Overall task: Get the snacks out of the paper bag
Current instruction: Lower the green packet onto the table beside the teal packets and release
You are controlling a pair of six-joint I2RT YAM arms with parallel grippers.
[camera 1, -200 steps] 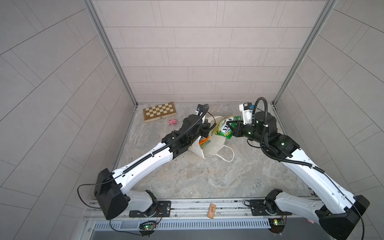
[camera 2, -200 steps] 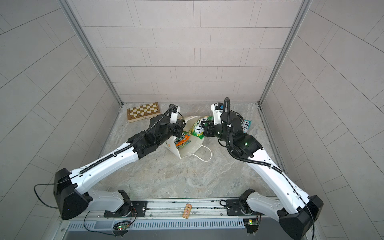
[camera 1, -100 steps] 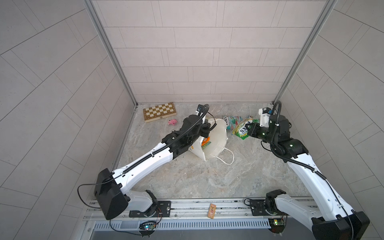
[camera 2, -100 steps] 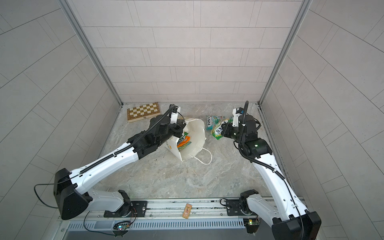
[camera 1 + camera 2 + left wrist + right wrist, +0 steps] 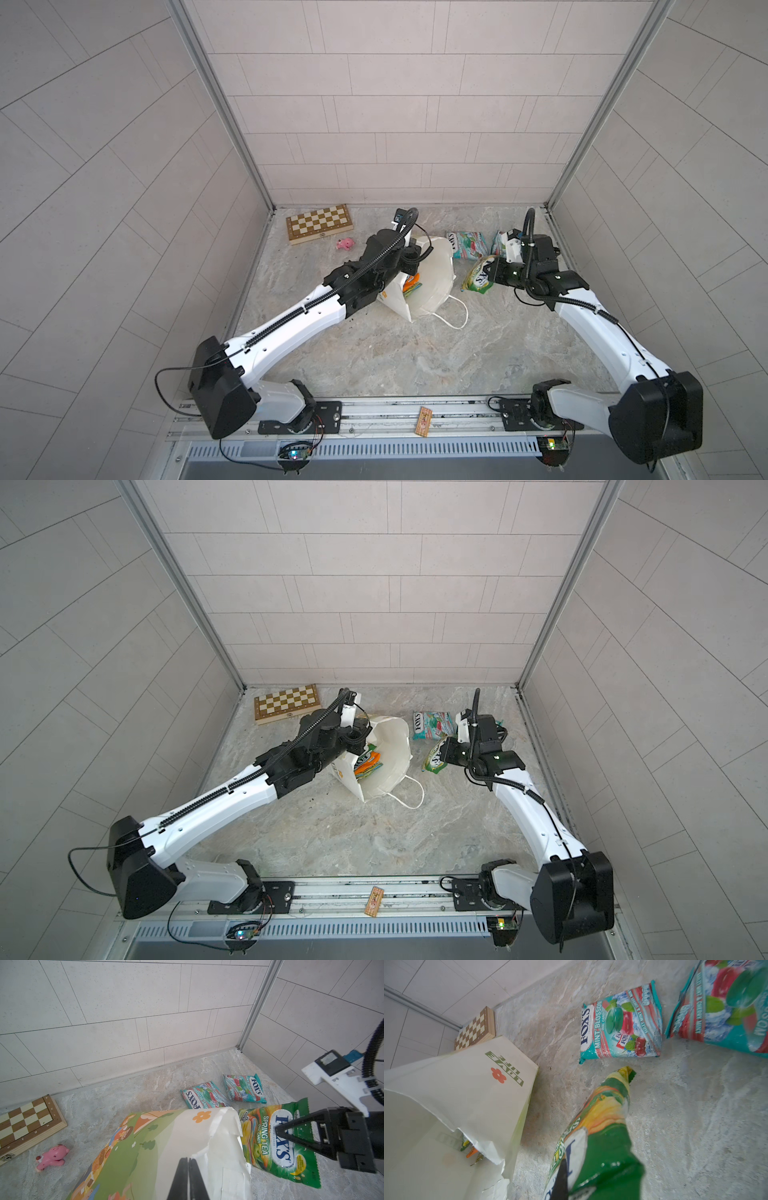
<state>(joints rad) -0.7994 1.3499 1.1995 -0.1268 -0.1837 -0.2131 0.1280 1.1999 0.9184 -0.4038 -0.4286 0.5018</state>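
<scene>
Beside white bag [image 5: 436, 276], glossy green-yellow packet [image 5: 478, 280]

White arms [image 5: 291, 328], black joints [image 5: 220, 390], ribbed black cables [image 5: 374, 259].

Robot lab test cell: grey tiled walls [image 5: 374, 104] at 9, 12, 3 o'clock, alu corner posts [image 5: 222, 104], marble-look tabletop [image 5: 415, 357]. Left arm [image 5: 291, 328] & right arm [image 5: 594, 332] bolted to rail [image 5: 374, 415] at 6 o'clock.

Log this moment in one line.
left gripper: shut on paper bag | right gripper: shut on green packet | teal packets: on table | other packets: in bag
</scene>
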